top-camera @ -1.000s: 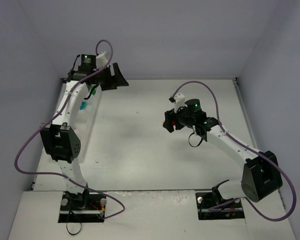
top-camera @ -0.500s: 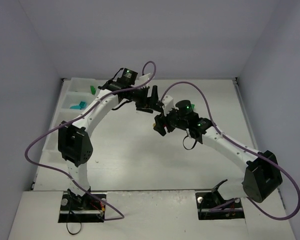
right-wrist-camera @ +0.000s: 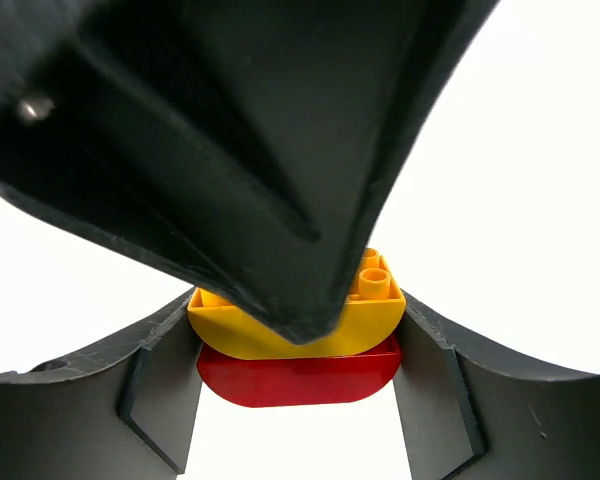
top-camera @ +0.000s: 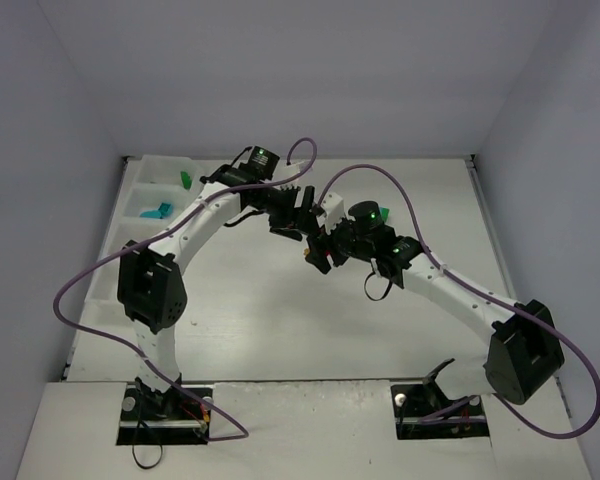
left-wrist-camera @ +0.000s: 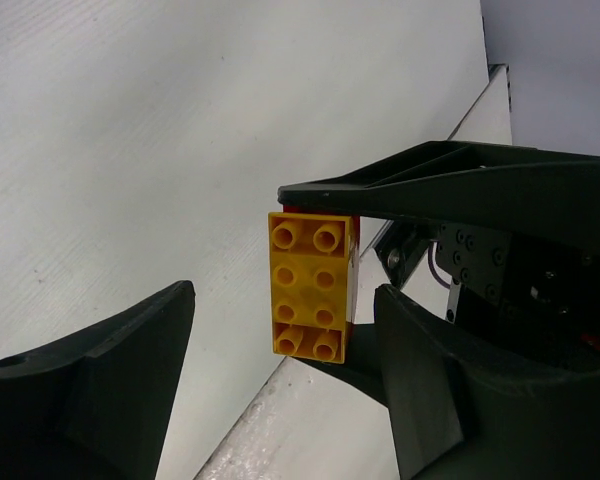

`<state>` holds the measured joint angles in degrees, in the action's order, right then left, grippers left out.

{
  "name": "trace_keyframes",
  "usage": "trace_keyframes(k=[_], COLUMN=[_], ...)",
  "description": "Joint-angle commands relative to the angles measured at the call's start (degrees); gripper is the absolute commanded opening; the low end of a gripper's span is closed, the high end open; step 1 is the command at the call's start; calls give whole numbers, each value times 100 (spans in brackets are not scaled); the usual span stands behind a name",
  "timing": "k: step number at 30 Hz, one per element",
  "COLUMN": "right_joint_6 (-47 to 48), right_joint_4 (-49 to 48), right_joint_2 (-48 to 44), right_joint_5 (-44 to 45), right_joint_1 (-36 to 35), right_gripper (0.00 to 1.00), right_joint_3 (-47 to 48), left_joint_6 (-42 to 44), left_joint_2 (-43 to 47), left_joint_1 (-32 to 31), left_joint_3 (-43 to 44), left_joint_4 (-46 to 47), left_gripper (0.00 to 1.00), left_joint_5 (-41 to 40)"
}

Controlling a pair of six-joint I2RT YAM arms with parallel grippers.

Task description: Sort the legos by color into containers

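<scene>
Pinches yellow brick (left-wrist-camera: 310, 285) and red brick (right-wrist-camera: 298, 378) (stuck together) in right gripper (right-wrist-camera: 295, 365), offering them to open left gripper (left-wrist-camera: 280, 300) for splitting

Item 1: I am logging the left arm (top-camera: 195, 222) and right arm (top-camera: 460, 293), both showing white tubular links.
Item 2: I am counting black joint housings (top-camera: 152, 290), each wrist glowing green.
Item 3: I am noting purple cables (top-camera: 59, 303), matte black wedge fingers (left-wrist-camera: 110, 370), silver screws (left-wrist-camera: 394, 258).
</scene>
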<state>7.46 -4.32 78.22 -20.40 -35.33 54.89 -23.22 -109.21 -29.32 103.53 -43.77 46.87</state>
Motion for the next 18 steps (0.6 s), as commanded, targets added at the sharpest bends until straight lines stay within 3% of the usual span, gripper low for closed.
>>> trace_keyframes(k=[1, 13, 15, 18], right_joint_6=[71, 80, 80, 80], right_joint_4=[-280, -289, -289, -289], right_joint_2=[-17, 1, 1, 1], right_joint_5=[-25, -34, -16, 10], right_joint_1=[-26, -79, -88, -88], right_gripper=[0, 0, 0, 0], right_joint_3=[224, 197, 197, 171], left_joint_6=[178, -77, -103, -147], left_joint_2=[75, 22, -4, -13], left_joint_1=[-39, -214, -241, -241], left_joint_3=[36, -122, -105, -96], left_joint_4=[-62, 387, 404, 430], left_gripper=[65, 55, 51, 38], left_joint_5=[138, 384, 393, 419])
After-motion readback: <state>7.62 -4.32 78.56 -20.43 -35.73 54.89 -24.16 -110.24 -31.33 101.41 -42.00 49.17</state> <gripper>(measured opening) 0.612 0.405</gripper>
